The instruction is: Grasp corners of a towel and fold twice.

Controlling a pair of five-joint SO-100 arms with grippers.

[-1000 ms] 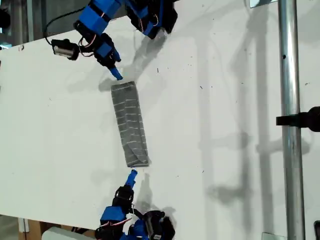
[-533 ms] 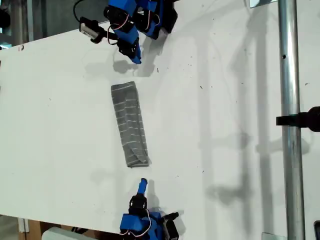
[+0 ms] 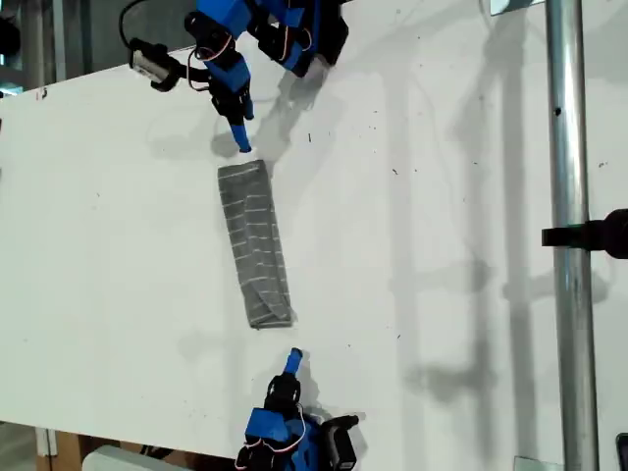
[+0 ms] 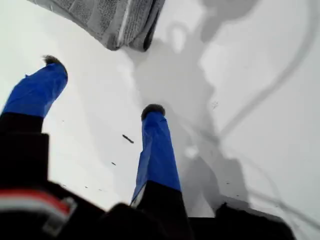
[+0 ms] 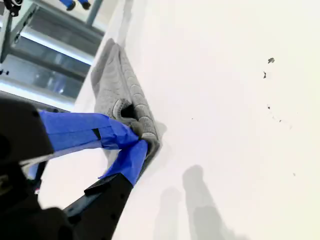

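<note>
The grey striped towel (image 3: pixel 257 245) lies folded into a narrow strip on the white table (image 3: pixel 442 196), running from the exterior view's top to its bottom. My second gripper (image 3: pixel 242 147) is shut just above the strip's upper end, and its blue fingertips (image 5: pixel 134 131) meet right in front of the towel (image 5: pixel 117 75); whether they touch it I cannot tell. My first gripper (image 3: pixel 291 361) stands open below the lower end, a short gap away. Its fingers (image 4: pixel 159 150) are spread wide with nothing between them, and the towel's rounded folded corner (image 4: pixel 125 30) is ahead.
A metal pole (image 3: pixel 567 294) with a black clamp (image 3: pixel 589 235) crosses the exterior view's right side. The arm bases sit at the table's top edge (image 3: pixel 294 34) and bottom edge (image 3: pixel 304 446). Small dark specks dot the tabletop.
The second gripper pulled back toward its base, then came down again to the towel's upper end. The first gripper drew away from the lower end. The towel has not moved.
</note>
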